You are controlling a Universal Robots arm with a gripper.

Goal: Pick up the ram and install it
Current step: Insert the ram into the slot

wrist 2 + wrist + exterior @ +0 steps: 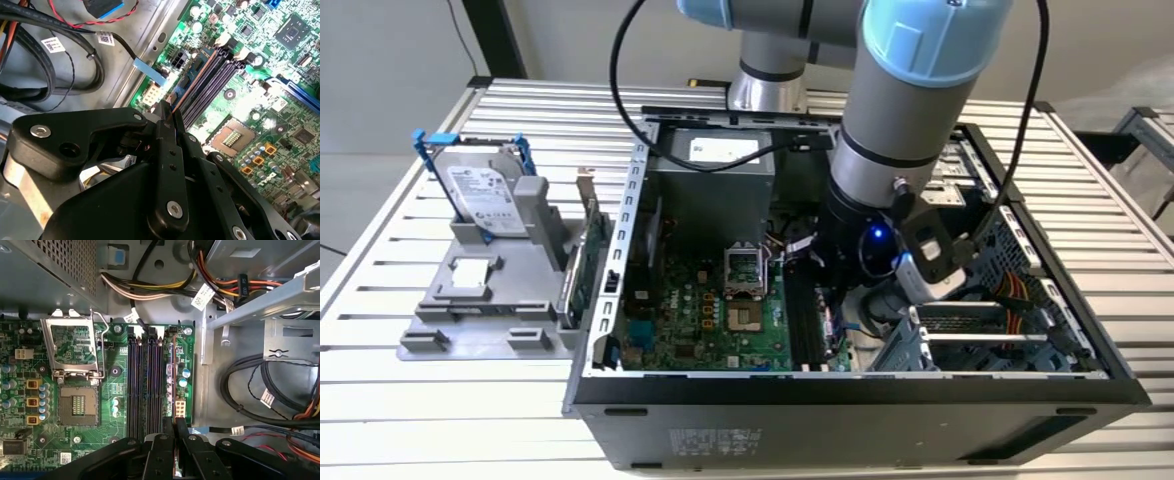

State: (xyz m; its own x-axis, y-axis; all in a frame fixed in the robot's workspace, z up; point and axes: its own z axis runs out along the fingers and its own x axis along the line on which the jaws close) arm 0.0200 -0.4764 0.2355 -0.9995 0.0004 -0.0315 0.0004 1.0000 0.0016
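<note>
Exterior view centre: I have the arm [907, 130] down inside the open computer case [854, 385], over the motherboard [707, 310]. Both wrist views put the gripper [174, 426] closed on the ram [173, 385], held edge-on above the slot [172, 390] nearest the case wall (lower centre of the first wrist view). I'd call this the insertion step; next it needs straight alignment, then firm downward pressure.

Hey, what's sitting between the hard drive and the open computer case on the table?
In the exterior view, a green card with a metal bracket stands on edge in the grey holder, between the hard drive and the computer case.
</note>
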